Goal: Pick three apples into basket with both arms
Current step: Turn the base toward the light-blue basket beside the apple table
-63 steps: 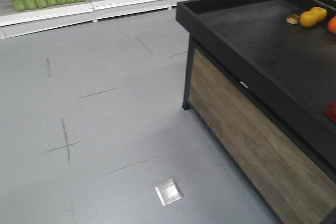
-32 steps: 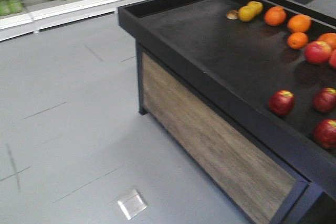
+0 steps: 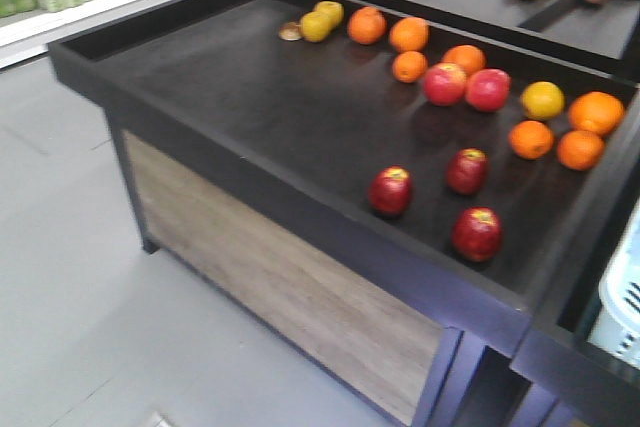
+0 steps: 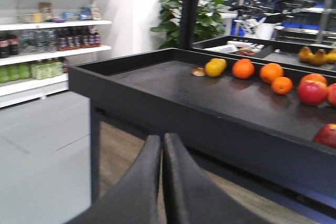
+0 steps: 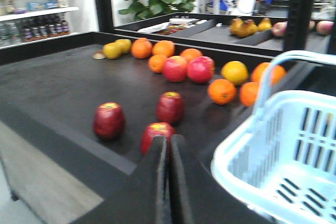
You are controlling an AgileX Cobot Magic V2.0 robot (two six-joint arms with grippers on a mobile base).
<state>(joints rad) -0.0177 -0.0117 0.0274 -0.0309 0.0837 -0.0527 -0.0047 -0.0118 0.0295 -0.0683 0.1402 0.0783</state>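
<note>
Task not begun, as far as shown: all three dark red apples (image 3: 467,170) sat on the black bench (image 3: 250,87) near its front right corner, each apart from the others; basket (image 5: 236,148) stood just right of them, with no fruit in the part visible. Left tool (image 4: 161,140) and right tool (image 5: 169,142) were both clenched on nothing. Apples stood upright, yellowish stem ends up, slightly taller than wide; basket mouth faced up, handle raised; its long axis could not be told, as it was cropped.

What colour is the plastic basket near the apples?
The basket is pale blue-white; the right wrist view shows it best.
</note>
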